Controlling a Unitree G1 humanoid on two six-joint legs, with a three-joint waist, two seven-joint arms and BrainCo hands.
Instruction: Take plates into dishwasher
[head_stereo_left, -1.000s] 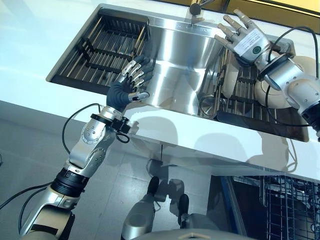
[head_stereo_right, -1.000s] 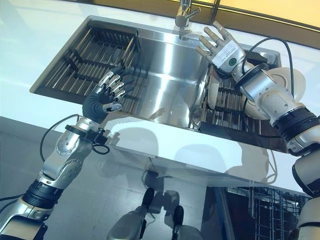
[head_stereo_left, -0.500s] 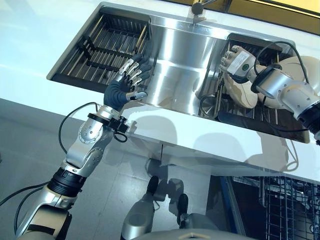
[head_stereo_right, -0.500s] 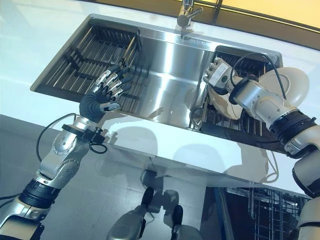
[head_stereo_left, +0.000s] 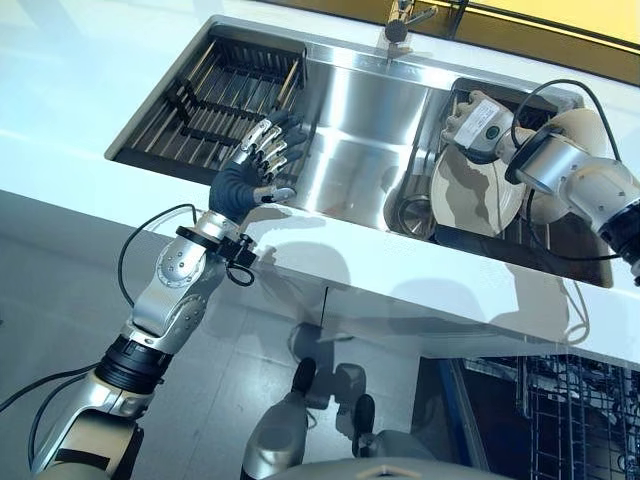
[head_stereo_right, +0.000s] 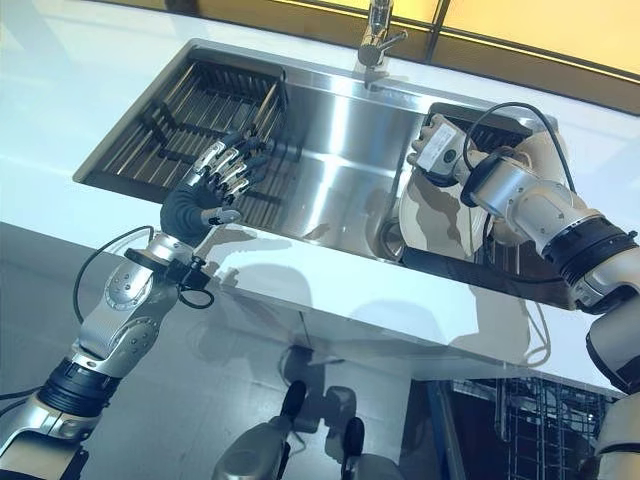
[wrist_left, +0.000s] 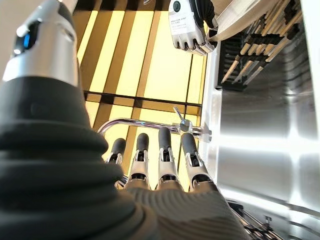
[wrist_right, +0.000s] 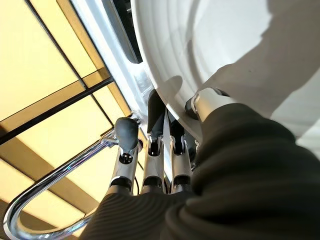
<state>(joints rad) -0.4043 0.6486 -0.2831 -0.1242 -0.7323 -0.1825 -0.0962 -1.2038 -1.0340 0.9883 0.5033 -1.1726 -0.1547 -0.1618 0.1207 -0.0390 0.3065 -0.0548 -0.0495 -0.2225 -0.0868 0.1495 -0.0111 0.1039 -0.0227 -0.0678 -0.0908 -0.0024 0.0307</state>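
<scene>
The right hand (head_stereo_left: 472, 122) is positioned at the far upper rim of a cream plate (head_stereo_left: 470, 195) that stands tilted on edge in the dark rack (head_stereo_left: 560, 235) on the right side of the stainless sink (head_stereo_left: 360, 150). In the right wrist view, the fingers (wrist_right: 150, 160) extend behind the plate (wrist_right: 225, 55) rim and the thumb (wrist_right: 200, 102) presses on its near face, so the hand pinches the rim. A second pale plate (head_stereo_left: 585, 135) stands just behind the first, partly hidden by the right arm. The left hand (head_stereo_left: 255, 170) hovers over the front left part of the sink, next to an empty black rack (head_stereo_left: 220, 95), well apart from the plates; its fingers (wrist_left: 162, 150) are straight and spread and hold nothing. A chrome faucet (head_stereo_left: 400, 20) rises at the far edge of the sink. The white tabletop (head_stereo_left: 420, 285) surrounds the sink. A wire dishwasher rack (head_stereo_left: 585, 410) shows below the tabletop at lower right.
</scene>
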